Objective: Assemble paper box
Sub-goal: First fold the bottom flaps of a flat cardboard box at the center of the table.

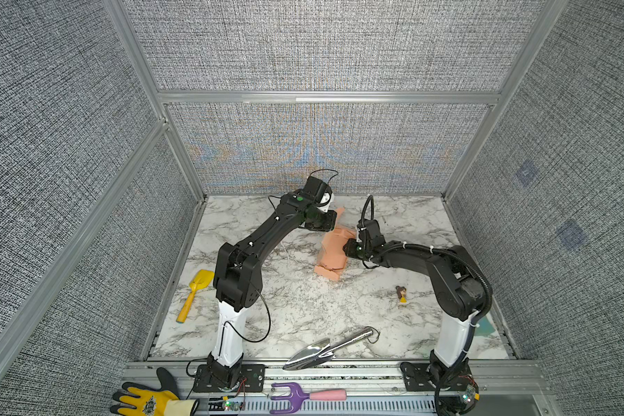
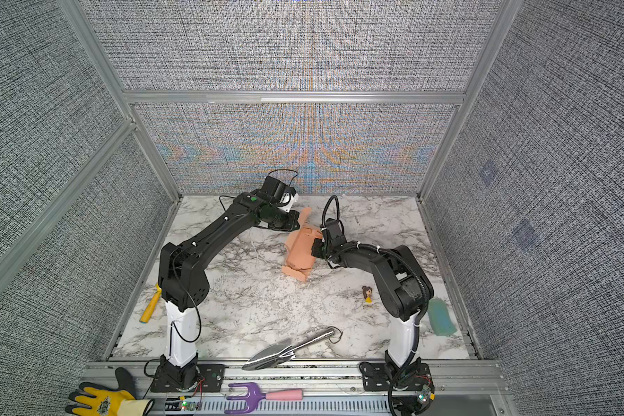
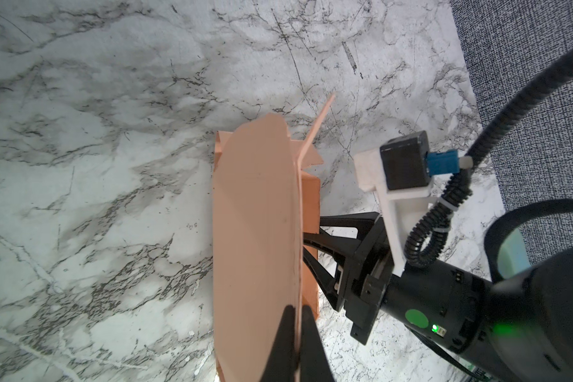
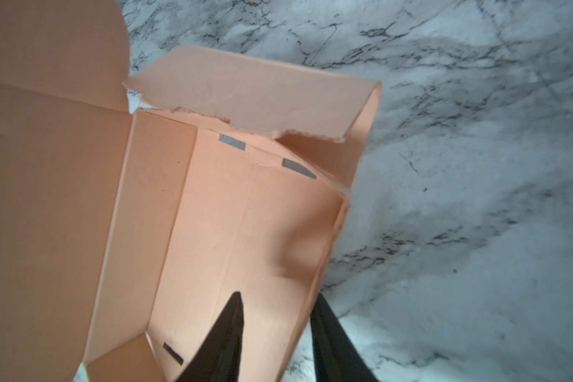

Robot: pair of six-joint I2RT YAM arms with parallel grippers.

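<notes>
The salmon-pink paper box (image 1: 334, 254) (image 2: 299, 252) lies partly folded at the back middle of the marble table. My left gripper (image 3: 297, 309) is shut on the thin edge of one raised panel (image 3: 255, 231); in both top views its wrist (image 1: 319, 223) covers the jaws. My right gripper (image 4: 278, 299) is open and straddles a side wall of the paper box (image 4: 239, 198), with one finger inside and one outside over the marble. From the left wrist view, the right gripper's fingers (image 3: 328, 286) reach in behind the panel. A torn flap (image 4: 252, 99) stands over the far end.
A yellow toy shovel (image 1: 195, 291) lies at the left and a small figurine (image 1: 401, 293) at the right. A metal trowel (image 1: 325, 351) rests near the front edge, a teal sponge (image 2: 442, 317) by the right arm's base. A glove (image 1: 145, 399) and purple fork (image 1: 303, 396) lie off the table.
</notes>
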